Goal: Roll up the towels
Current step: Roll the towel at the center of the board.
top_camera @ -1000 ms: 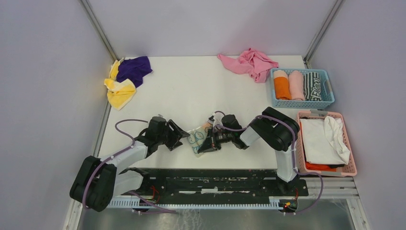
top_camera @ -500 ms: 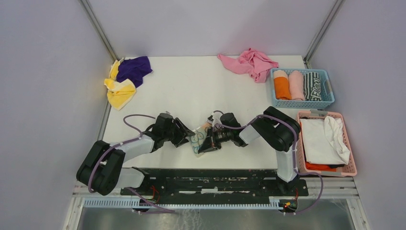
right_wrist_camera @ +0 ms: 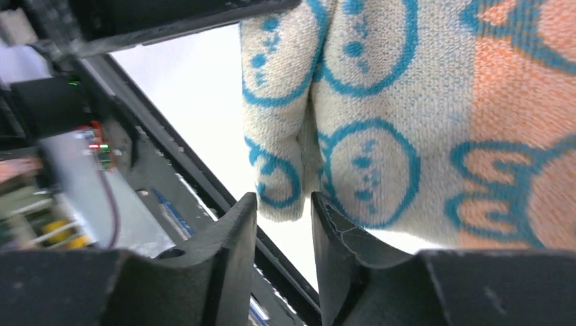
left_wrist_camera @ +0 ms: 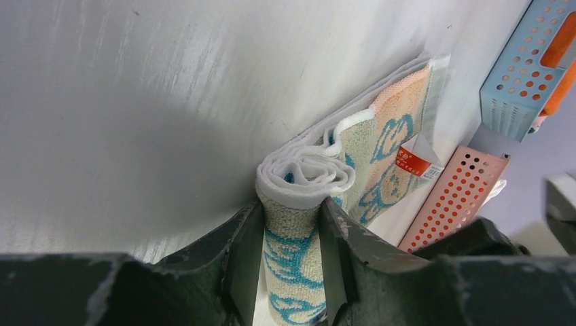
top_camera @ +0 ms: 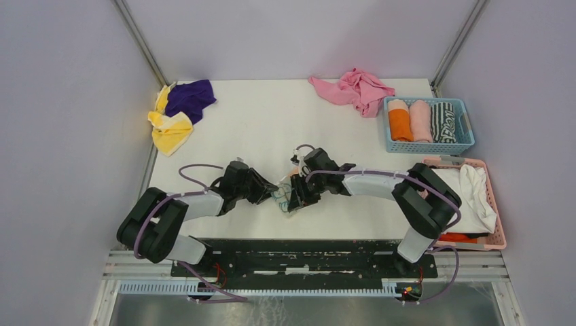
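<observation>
With the soft teal-and-white cartoon-face towel [left_wrist_camera: 380, 156] partly rolled, the left pincer [left_wrist_camera: 291, 204] clamps its coiled end, the right pincer [right_wrist_camera: 284, 200] is opening with the towel still between its tips, likely needing a fresh grip to continue rolling.

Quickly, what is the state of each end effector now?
Left end effector: closed on the rolled teal-and-white cartoon-face cloth towel.
Right end effector: open, towel at its tips, not clamped.
</observation>
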Available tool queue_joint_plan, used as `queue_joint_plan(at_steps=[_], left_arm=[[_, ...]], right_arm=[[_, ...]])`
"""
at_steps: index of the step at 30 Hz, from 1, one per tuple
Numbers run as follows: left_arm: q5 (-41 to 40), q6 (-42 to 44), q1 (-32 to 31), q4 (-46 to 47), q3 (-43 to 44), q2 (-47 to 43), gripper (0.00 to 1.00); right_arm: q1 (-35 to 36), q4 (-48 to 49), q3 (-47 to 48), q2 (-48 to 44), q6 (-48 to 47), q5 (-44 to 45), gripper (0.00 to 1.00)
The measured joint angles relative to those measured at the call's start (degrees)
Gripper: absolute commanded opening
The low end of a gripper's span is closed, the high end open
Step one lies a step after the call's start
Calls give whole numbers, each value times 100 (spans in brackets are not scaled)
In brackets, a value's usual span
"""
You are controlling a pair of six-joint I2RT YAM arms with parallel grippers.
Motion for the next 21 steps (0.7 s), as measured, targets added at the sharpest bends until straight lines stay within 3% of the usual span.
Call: queue_joint_plan(at_steps=[7, 12, 16, 21], left_arm=[[-24, -225, 0, 278, -138, 17, 42], [-66, -348, -4, 372, -212, -4, 41], [-74, -433, -4, 396, -236, -11, 41], [-109, -518, -15, 413, -262, -26, 41]], right_arm=[[1193, -1971, 1163, -664, -1272, 2428, 50], [2090, -2347, 1711, -546, -1821, 3862, 51], [2562, -2476, 2118, 66, -2118, 4922, 54], [2889, -2538, 2194, 588, -2365, 5696, 55]])
